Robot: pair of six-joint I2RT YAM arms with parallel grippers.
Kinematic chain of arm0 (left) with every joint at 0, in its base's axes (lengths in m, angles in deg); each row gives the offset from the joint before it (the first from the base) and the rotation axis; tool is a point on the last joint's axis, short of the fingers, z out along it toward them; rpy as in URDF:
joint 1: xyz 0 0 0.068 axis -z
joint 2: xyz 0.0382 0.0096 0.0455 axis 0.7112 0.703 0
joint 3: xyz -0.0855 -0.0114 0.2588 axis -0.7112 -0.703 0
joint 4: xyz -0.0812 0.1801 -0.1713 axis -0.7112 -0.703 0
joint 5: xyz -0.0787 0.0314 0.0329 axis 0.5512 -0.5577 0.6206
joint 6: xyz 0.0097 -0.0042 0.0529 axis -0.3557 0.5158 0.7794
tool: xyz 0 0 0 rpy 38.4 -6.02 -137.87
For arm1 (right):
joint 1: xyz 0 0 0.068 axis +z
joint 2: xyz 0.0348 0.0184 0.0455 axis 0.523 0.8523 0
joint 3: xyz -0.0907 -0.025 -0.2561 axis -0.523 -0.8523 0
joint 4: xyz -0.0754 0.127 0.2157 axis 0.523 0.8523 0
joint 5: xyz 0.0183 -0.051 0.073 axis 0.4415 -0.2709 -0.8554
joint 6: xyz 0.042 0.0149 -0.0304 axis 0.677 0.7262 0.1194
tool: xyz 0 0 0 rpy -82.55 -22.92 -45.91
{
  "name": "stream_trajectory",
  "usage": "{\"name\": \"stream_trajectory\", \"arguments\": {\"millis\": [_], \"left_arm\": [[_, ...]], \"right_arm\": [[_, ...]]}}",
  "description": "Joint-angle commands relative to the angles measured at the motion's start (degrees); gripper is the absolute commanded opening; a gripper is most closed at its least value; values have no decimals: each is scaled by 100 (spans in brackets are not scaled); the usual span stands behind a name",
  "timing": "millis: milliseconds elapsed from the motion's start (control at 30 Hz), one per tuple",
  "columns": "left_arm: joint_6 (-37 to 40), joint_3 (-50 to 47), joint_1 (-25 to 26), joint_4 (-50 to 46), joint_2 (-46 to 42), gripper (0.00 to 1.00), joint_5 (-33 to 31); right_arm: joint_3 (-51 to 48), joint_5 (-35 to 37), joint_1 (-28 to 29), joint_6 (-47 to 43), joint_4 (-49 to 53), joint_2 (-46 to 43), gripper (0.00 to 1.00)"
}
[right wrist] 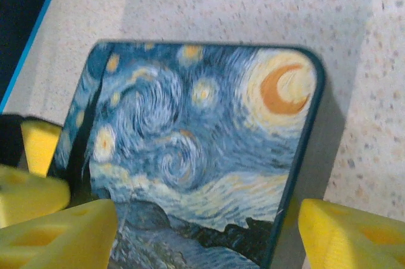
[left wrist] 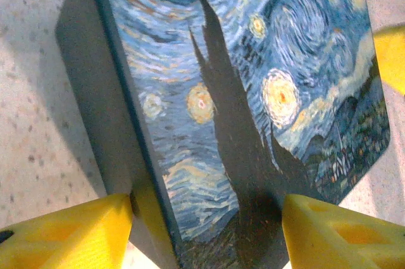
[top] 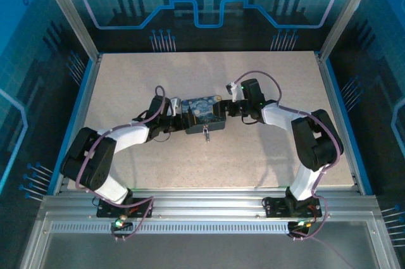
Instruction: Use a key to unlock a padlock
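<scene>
Padlock [top: 206, 132] hanging from near side of printed box [top: 202, 112]. Left gripper [left wrist: 205, 231] fingers spread astride box's left end, clamping unclear. Right gripper [right wrist: 205, 234] fingers spread around right end.

We are seeing the padlock [top: 206, 131], tiny and silvery-grey with a dark part, hanging from the printed box's [top: 201, 112] near edge. We are failing to tell the key apart there.

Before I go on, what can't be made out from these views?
Padlock, top view: too small to tell locked or open.
Left gripper, left wrist view: fingertips cut by the bottom edge; grip on the box unclear.
Right gripper, right wrist view: the same.
</scene>
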Motion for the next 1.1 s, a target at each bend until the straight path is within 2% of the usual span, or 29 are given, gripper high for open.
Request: {"name": "stream_trajectory", "arguments": {"millis": [0, 133, 233, 367, 467, 667, 833, 1067], "left_arm": [[-182, -331, 95, -200, -276, 64, -129], [-339, -595, 144, -182, -626, 65, -244], [-451, -738, 166, -140, -868, 65, -294], [-558, -813, 256, -75, -1034, 65, -313], [-618, -841, 336, -15, -1083, 65, -311], [-695, -920, 365, 85, -1193, 65, -370], [-667, -878, 356, -76, -1312, 68, -634], [-747, -798, 199, 16, -1244, 70, -506]], "right_arm": [[204, 119, -91, -243, -173, -118, 79], [-96, 634, -249, -235, -6, -721, 83], [-500, 913, -229, -242, 302, -1364, 82], [-1388, 740, 4, 137, 340, -2117, 73], [-1893, 719, 459, 466, 241, -2386, 66], [-2455, 1138, 1307, 1198, -623, -1984, 56], [-2367, 1390, 1605, 1654, -1071, -1361, 50], [-2368, 1499, 1720, 1922, -1544, -956, 44]]}}
